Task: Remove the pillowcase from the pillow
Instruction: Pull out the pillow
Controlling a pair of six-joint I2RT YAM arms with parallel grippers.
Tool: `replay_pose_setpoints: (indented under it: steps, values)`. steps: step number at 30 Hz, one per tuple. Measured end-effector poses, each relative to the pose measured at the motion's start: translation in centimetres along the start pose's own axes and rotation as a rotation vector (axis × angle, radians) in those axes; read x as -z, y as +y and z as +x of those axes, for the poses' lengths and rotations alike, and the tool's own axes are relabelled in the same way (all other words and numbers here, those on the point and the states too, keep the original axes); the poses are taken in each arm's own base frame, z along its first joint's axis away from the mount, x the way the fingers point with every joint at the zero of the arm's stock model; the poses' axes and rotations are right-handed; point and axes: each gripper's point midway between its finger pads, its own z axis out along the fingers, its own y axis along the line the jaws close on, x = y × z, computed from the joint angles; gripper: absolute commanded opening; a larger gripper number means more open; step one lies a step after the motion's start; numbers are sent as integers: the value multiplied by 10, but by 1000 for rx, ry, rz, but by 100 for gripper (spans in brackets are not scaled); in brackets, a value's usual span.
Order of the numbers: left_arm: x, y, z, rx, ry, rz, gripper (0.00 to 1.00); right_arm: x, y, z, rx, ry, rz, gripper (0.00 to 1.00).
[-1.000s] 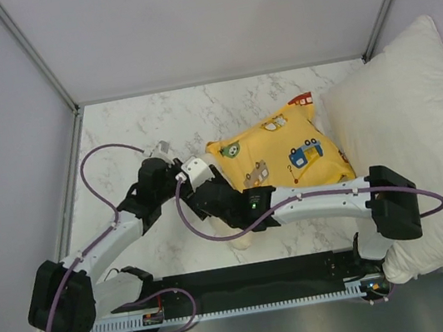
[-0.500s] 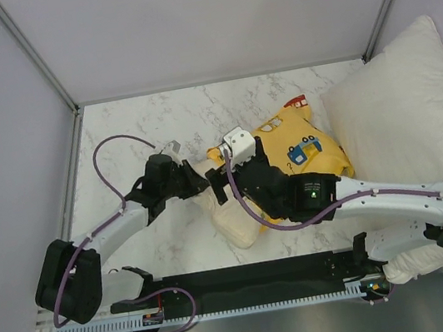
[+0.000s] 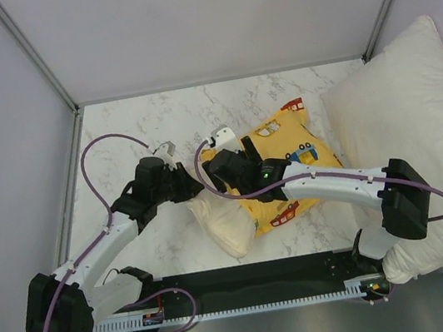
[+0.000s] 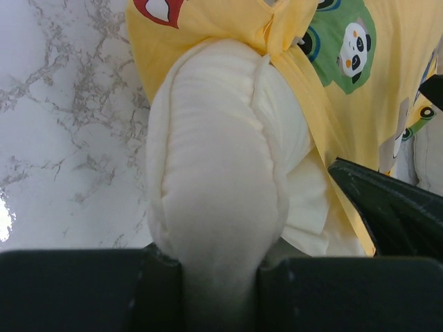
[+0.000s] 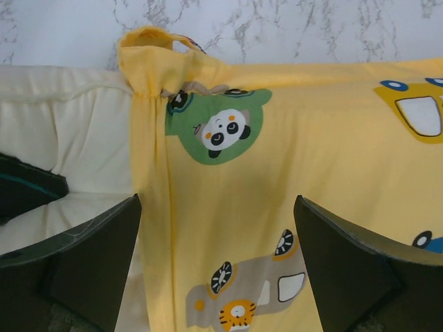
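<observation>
The cream pillow (image 3: pixel 225 225) sticks out of the open end of the yellow cartoon-print pillowcase (image 3: pixel 279 141) towards the table's near edge. My left gripper (image 3: pixel 190 189) is shut on the pillow's bare end; in the left wrist view the pillow (image 4: pixel 221 159) bulges out from between the jaws of the gripper (image 4: pixel 221 280), with the pillowcase (image 4: pixel 332 90) bunched behind it. My right gripper (image 3: pixel 215 169) hovers open over the case's open end. In the right wrist view the pillowcase (image 5: pixel 277 173) lies between its wide-apart fingers (image 5: pixel 90 263), which touch nothing, and the pillow (image 5: pixel 62 131) shows at left.
A large white pillow (image 3: pixel 418 126) fills the table's right side, close to the pillowcase. Grey walls close in the marble table (image 3: pixel 164 120) at the back and left. A black rail (image 3: pixel 249 284) runs along the near edge by the arm bases.
The right gripper has opened wide and swung back over the pillowcase's open end. More of the pillow now lies outside the case. The left gripper keeps its hold on the pillow.
</observation>
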Motion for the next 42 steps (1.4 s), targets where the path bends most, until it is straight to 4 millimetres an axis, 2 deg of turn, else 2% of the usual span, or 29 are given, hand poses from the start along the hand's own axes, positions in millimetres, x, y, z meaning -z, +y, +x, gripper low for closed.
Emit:
replay_pose_setpoints:
  steps: [8,12,13,15,16,18,20,21,25,32,42]
  values:
    - [1,2,3,-9,11,-5,2,-1,18,4,-11,16,-81,98]
    - [6,-2,0,-21,-2,10,2,-7,22,14,-4,48,-85,95]
    - [9,-3,-1,-26,-8,14,2,-10,22,19,-2,59,-80,83]
    - [14,-6,-2,-35,-21,24,2,-14,24,25,-4,75,-73,67]
    - [17,-6,-2,-39,-25,28,2,-15,24,26,-14,78,-70,46]
    - [22,-8,-2,-47,-31,36,2,-15,22,25,-26,81,-59,24]
    - [27,-11,-3,-56,-42,47,2,-17,11,26,-27,89,-13,0]
    - [33,-16,-7,-66,-62,67,2,-22,-2,27,-38,103,34,0]
    - [40,-21,-9,-78,-82,85,2,-25,-20,23,-51,117,92,0]
    - [60,-33,-17,-115,-154,139,2,-44,-64,14,-146,131,164,0]
    - [71,-37,-21,-130,-190,157,2,-64,-88,4,-270,156,92,0]
